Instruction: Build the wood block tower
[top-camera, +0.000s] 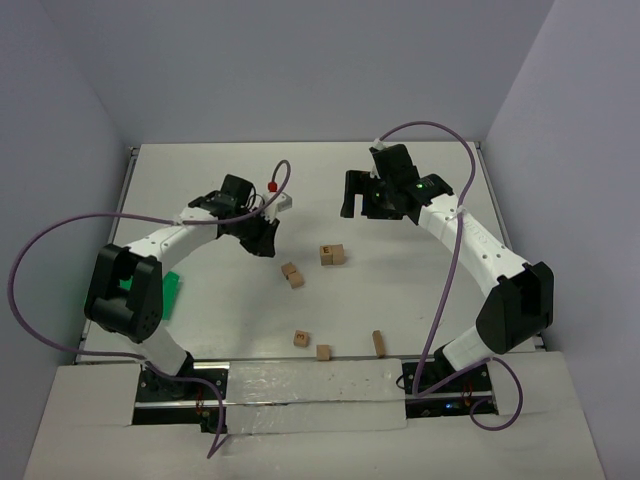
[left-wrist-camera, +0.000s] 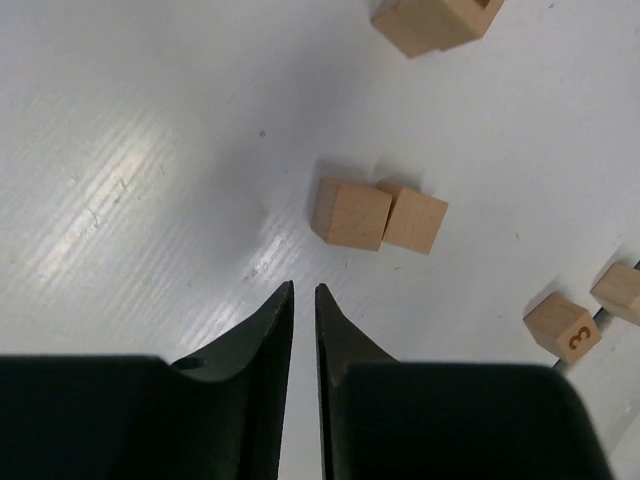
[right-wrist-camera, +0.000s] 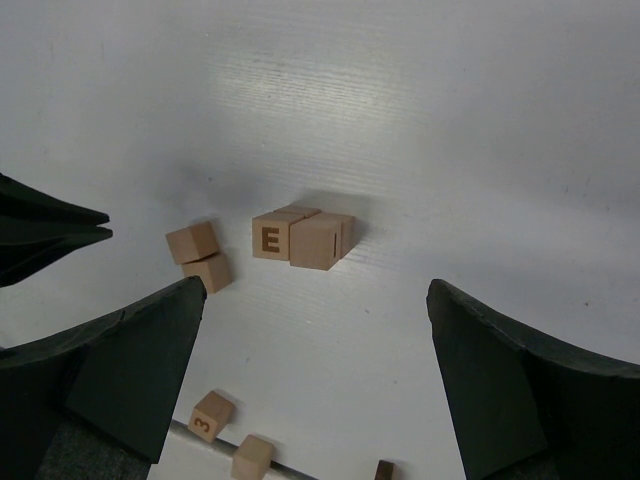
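A cluster of wood blocks sits mid-table, the start of the tower, one face marked E. Two touching blocks lie to its left and show in the left wrist view as a pair just ahead of the fingertips. My left gripper hovers beside that pair, shut, with nothing between its fingers. My right gripper hangs behind the cluster, wide open and empty. Three loose blocks lie near the front edge: one marked 3, a plain one and one further right.
A green tray lies at the left edge, partly behind the left arm's base. Purple cables loop from both arms. Grey walls close the table at the back and on both sides.
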